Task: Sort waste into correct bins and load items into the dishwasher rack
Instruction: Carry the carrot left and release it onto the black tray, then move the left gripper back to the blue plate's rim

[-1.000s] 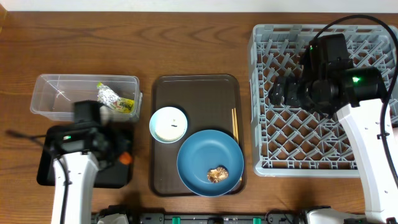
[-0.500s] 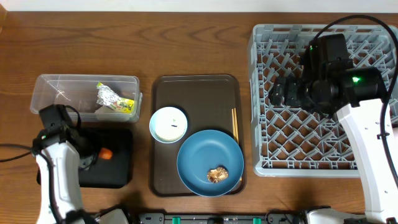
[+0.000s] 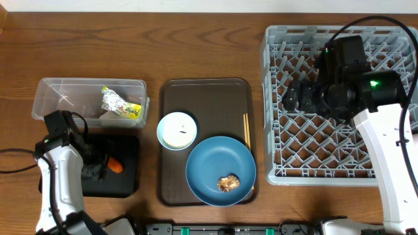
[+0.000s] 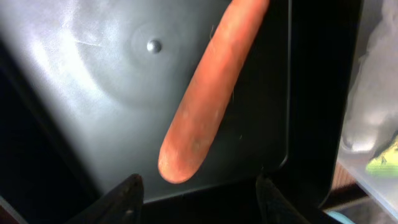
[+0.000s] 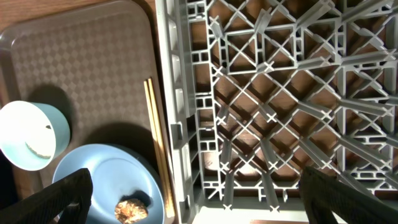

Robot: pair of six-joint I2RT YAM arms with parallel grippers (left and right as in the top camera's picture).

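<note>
One orange carrot [image 4: 211, 93] lying loose on the black tray [image 4: 93, 93], left gripper [image 4: 199, 190] close over it, jaws spread; right gripper [image 5: 202, 193] above the dishwasher rack [image 5: 280, 93], jaws wide apart, empty

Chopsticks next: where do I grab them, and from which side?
Take the chopsticks near their far end, coming straight down with the jaws across the pair. They lie flat along the right edge of the brown tray, and the blue plate crowds their near half.
</note>
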